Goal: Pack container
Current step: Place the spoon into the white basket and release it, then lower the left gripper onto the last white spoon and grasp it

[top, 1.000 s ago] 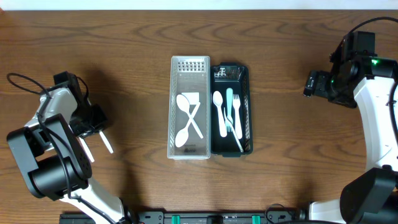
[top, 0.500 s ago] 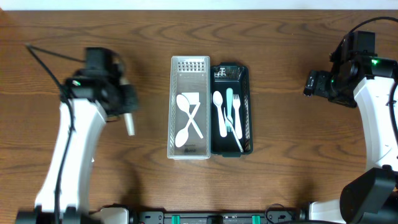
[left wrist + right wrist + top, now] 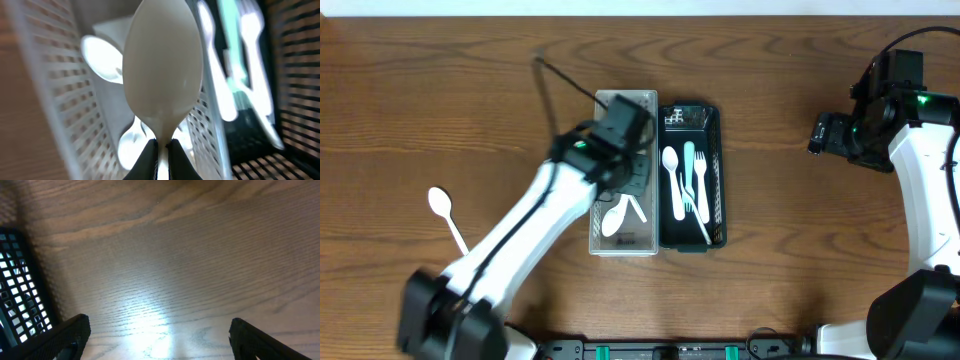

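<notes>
Between the left hand's (image 3: 160,154) clamped fingers sits a white spoon (image 3: 162,70), pinched at the neck. Just below it is the white basket (image 3: 55,95), the dark tray (image 3: 295,75) alongside. This looks like the placing step: lower, then release inside the basket walls. Far off, the right hand (image 3: 157,337) gapes wide, empty; a spare spoon (image 3: 440,204) lies on the counter (image 3: 470,90).

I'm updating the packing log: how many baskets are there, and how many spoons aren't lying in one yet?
Baskets: 2 (white basket, black basket)
Spoons outside a basket: 2 (loose spoon on the table, held spoon in the left gripper)
Total: 4
</notes>
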